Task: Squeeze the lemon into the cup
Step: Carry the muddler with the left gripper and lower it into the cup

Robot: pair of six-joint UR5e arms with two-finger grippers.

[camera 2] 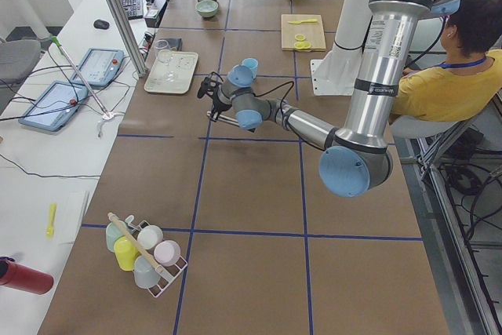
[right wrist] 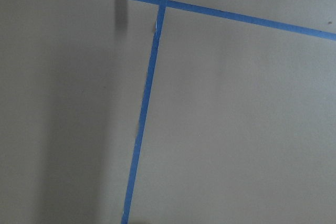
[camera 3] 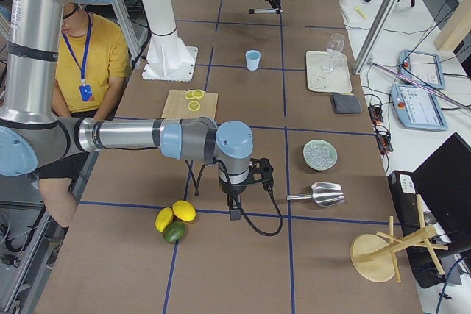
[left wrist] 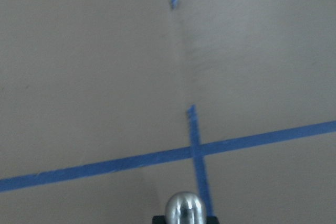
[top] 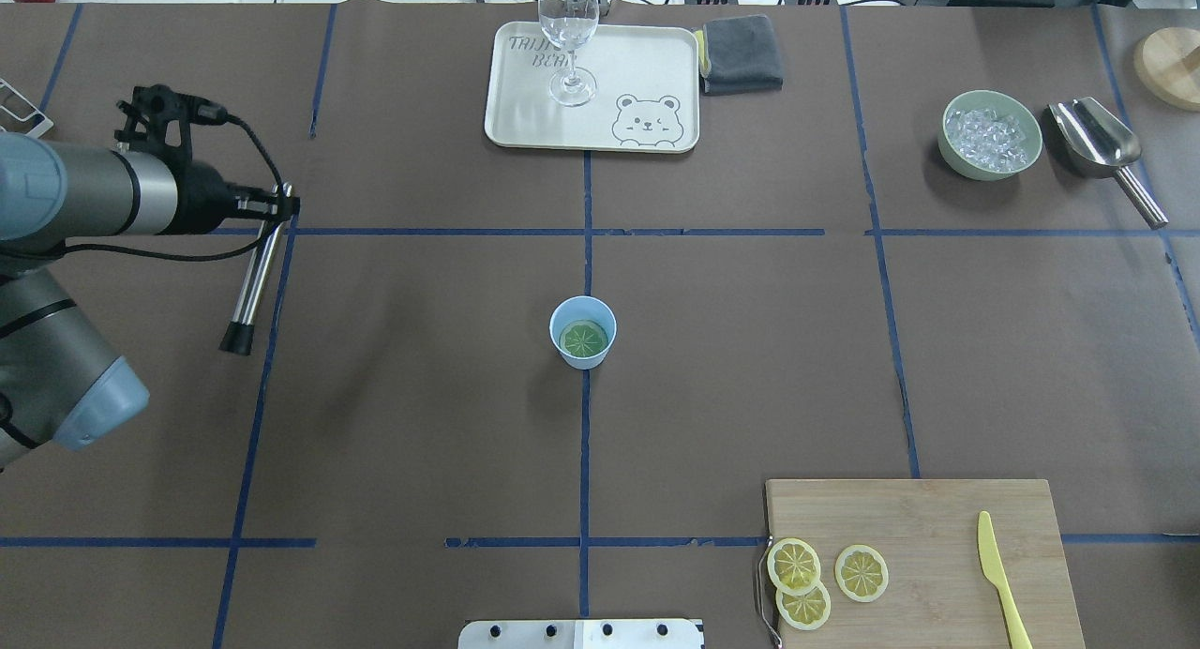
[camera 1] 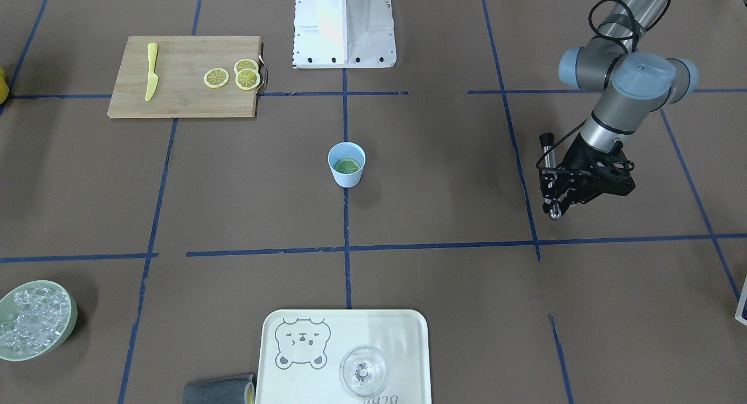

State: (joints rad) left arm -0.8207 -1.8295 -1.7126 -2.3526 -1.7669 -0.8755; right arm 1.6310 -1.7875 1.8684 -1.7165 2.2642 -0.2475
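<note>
Left tool (camera 1: 557, 182) jaws lost against black housing (grip unreadable), right tool (camera 3: 246, 182) too small, knife (top: 996, 565) edge-cropped

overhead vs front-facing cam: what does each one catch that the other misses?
Only the overhead shows the metal scoop beside the bowl of ice and the wooden disc at the far corner. Only the front-facing view shows the white column of the robot's base and a bit of yellow fruit at its edge. Both show the cup with a lemon slice inside, the cutting board with three slices and the knife, the tray with the glass, and the left arm.
</note>
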